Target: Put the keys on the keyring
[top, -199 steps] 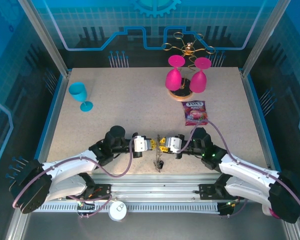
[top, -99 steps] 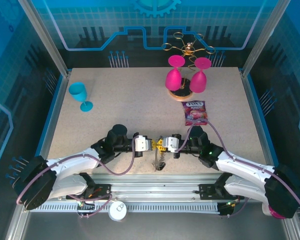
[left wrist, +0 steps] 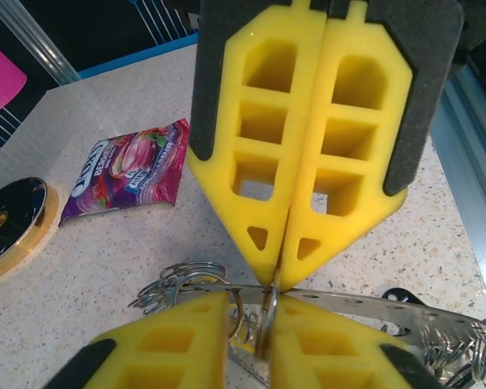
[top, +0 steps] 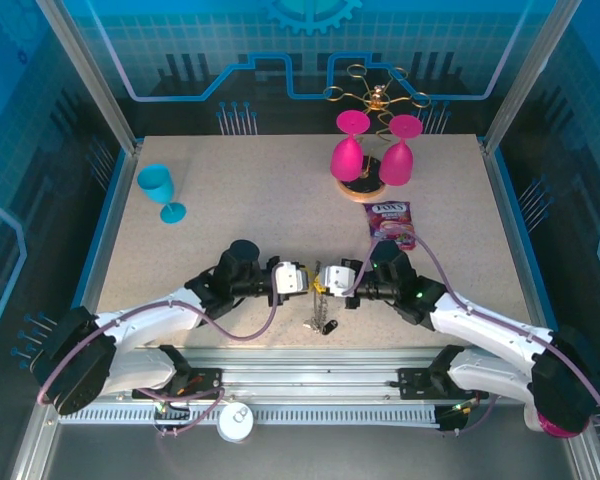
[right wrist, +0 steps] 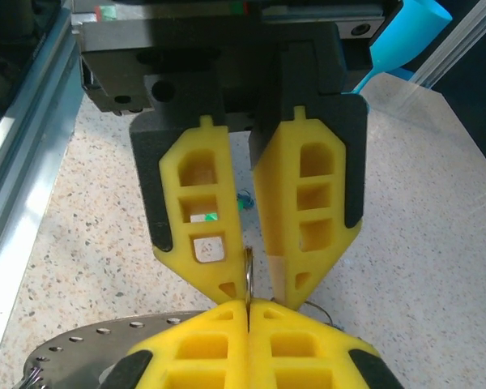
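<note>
Right now both sets of tips meet nose to nose, well above the table (top: 230, 200), near its front edge. Right gripper (right wrist: 247, 318) is pressed fully closed, pinching a thin silvery edge of the keyring (left wrist: 389, 312). The ring's plate runs from that pinch toward the near rail. Left gripper (right wrist: 265, 284) is barely parted around the same sliver, and I can't tell if it touches. Both arms are equally near.

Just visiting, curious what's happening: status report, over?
Right gripper shut on keyring rim. Left gripper tip to tip with it, jaws slightly parted around thin metal. Snack packet lies apart, not in the way.
</note>
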